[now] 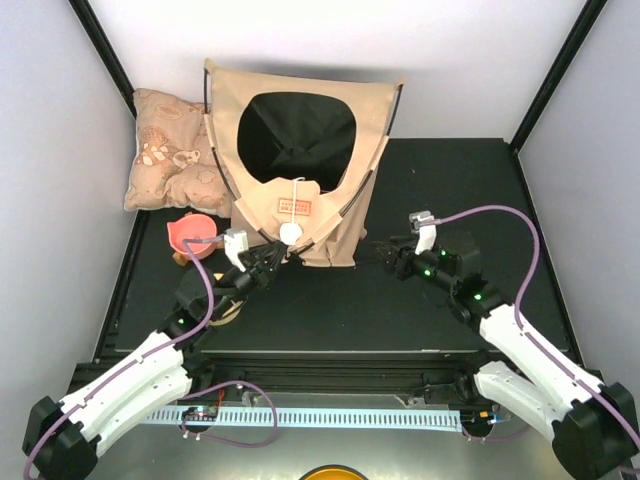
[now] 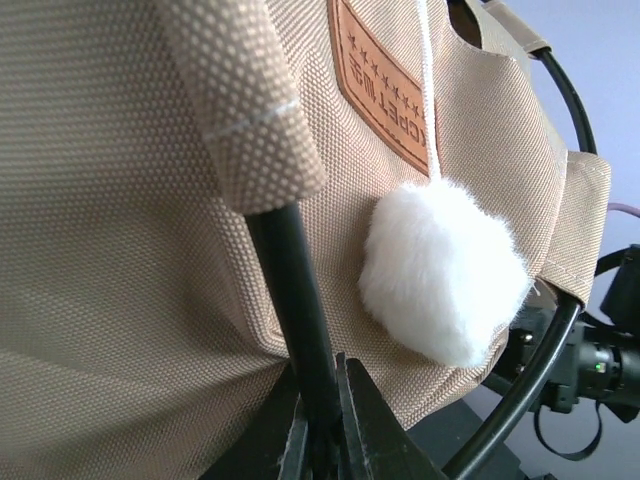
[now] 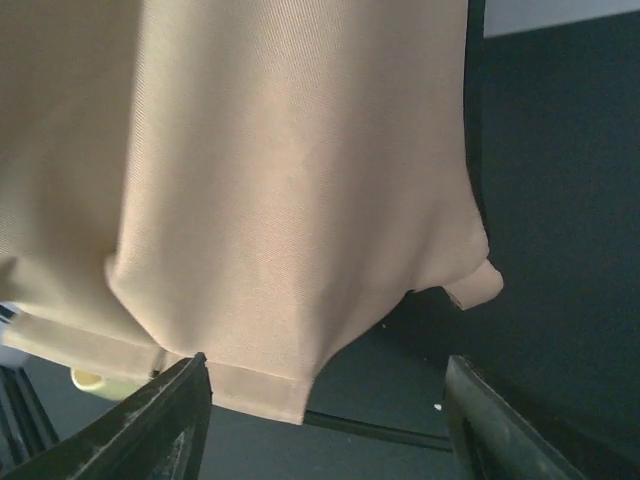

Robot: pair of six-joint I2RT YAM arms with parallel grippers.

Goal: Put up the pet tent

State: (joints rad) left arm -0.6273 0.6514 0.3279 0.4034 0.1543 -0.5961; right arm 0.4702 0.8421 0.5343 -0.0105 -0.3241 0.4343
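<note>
The tan pet tent [image 1: 300, 150] stands at the back middle of the black table, its black round opening facing up and forward. A brown label patch [image 1: 295, 206] and a white pompom [image 1: 290, 232] hang on its front. My left gripper [image 1: 268, 256] is shut on a thin black pole [image 2: 295, 310] that runs out of a tan fabric sleeve [image 2: 250, 120], next to the pompom [image 2: 440, 275]. My right gripper [image 1: 385, 255] is open and empty, just right of the tent's lower right corner. In the right wrist view its fingers [image 3: 185, 410] flank the tent's tan wall [image 3: 290, 190].
A beige patterned cushion [image 1: 170, 150] lies at the back left. A pink bowl [image 1: 192, 233] sits left of the tent, by my left arm. White walls with black frame posts close in the table. A second black pole [image 2: 530, 370] curves under the tent's front.
</note>
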